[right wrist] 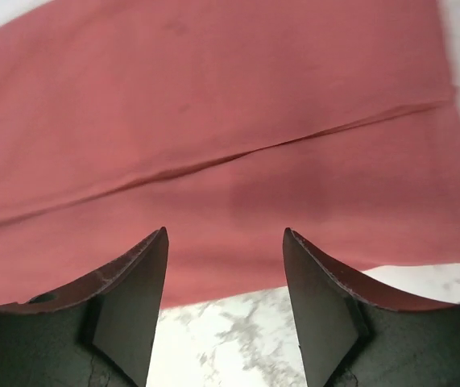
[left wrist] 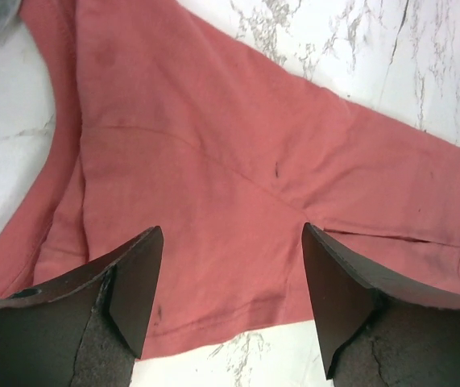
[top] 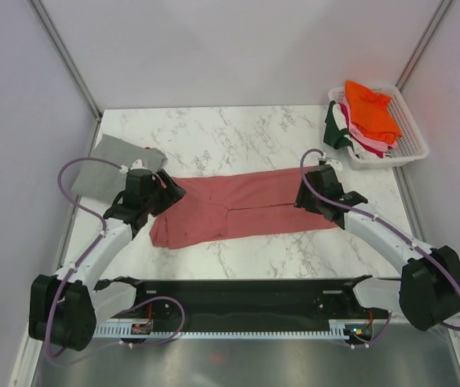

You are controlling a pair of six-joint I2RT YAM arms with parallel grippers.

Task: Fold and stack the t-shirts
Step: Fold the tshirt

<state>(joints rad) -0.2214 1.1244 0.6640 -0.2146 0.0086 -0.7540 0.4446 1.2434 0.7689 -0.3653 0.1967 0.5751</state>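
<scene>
Two grippers, jaws apart and empty: my left gripper (left wrist: pixel 231 242) over the left end of the salmon-pink t-shirt (top: pixel 238 211), my right gripper (right wrist: pixel 225 238) over its right end. Shirt lies flat on the table (top: pixel 238 133).

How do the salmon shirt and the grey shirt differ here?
The salmon shirt lies as a long band across the marble table; the grey shirt is a smaller heap near its left edge. The left gripper and right gripper, both open, face the salmon shirt, not the grey shirt. Both shirts rest on it.
</scene>
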